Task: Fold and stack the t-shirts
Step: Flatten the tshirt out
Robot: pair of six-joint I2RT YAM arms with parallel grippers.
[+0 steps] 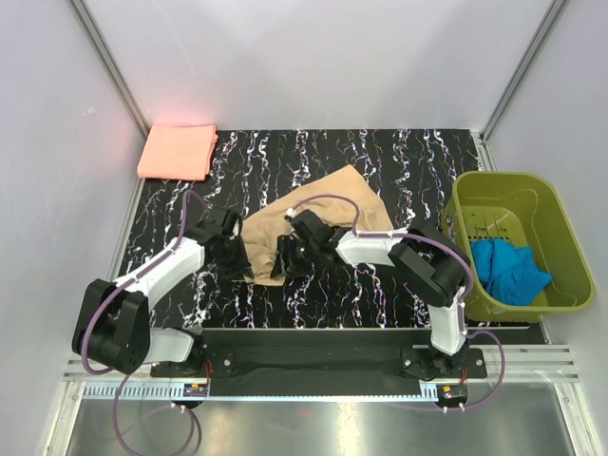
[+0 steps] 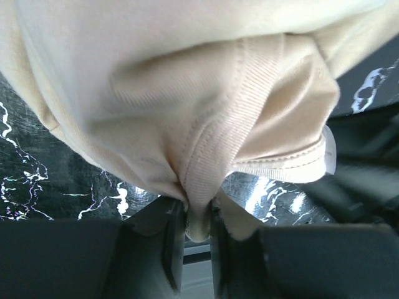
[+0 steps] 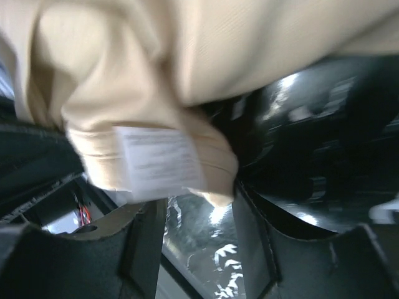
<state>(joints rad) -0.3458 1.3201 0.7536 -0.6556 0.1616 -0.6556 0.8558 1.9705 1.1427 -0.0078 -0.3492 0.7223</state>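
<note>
The tan-beige t-shirt (image 1: 328, 211) lies crumpled in the middle of the black marbled table. My left gripper (image 1: 237, 255) is at its near left edge, shut on the ribbed collar, which is pinched between the jaws in the left wrist view (image 2: 197, 215). My right gripper (image 1: 285, 258) is just to the right at the same near edge, with its jaws apart (image 3: 198, 218). The collar with its white label (image 3: 159, 163) hangs at the fingertips and the table shows through the gap. The salmon-pink t-shirt (image 1: 178, 150) lies folded at the far left corner.
An olive-green plastic basket (image 1: 560, 237) holding a blue cloth (image 1: 508, 271) stands at the right edge. White walls close in the back and sides. The two arms are close together near the table's front middle.
</note>
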